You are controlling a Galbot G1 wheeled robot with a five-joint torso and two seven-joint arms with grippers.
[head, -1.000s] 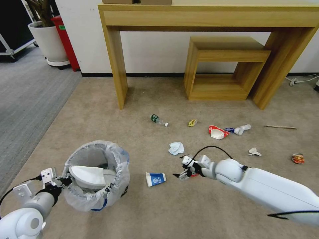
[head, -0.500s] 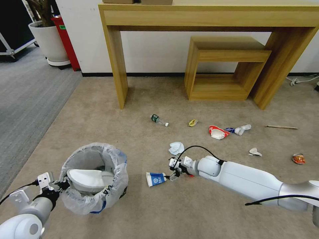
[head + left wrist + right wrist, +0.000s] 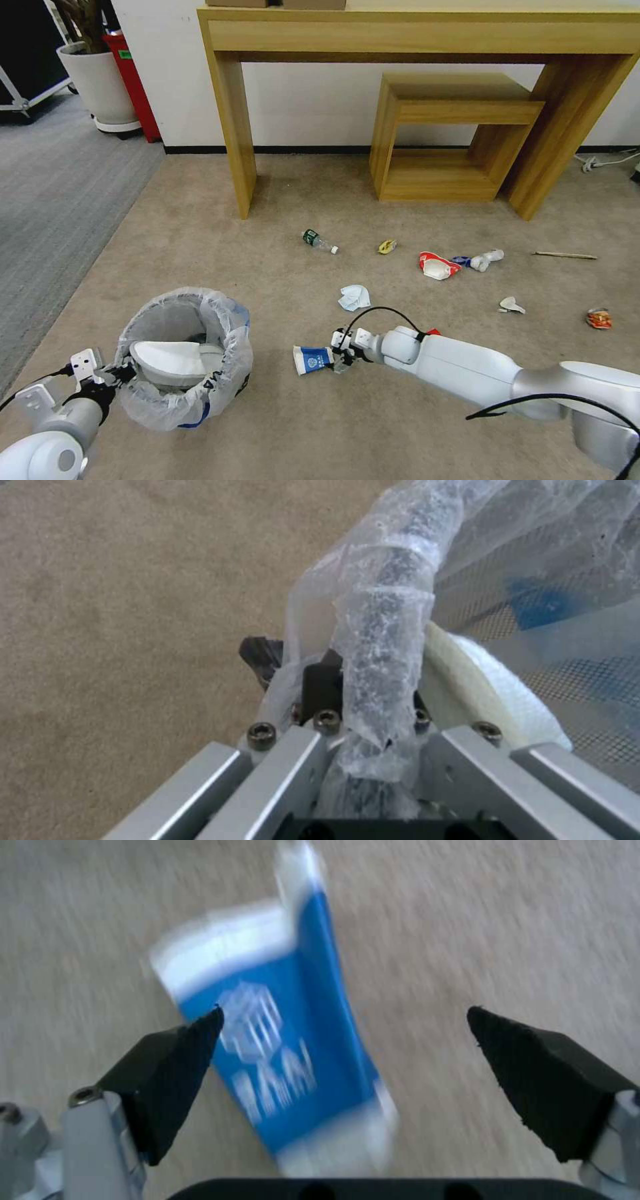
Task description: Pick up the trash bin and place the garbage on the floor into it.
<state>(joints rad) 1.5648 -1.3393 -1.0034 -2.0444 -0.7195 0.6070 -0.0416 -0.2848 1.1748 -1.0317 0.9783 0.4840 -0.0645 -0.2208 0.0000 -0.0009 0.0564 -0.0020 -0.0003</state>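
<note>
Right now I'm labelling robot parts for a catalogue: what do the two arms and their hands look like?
Both arms are glossy white, rounded shells with ball-like joints and a thin black cable looping near each wrist. The left hand has silver, bolted aluminium brackets and black fingers. The right hand has silver metal mounts with black, wedge-shaped rubber pads on a black base.

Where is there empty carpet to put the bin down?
Bare beige carpet lies between the bag-lined dark bin and the wooden table leg. It is crowded right of the blue-white paper cup, around the white crumpled paper and red wrapper.
</note>
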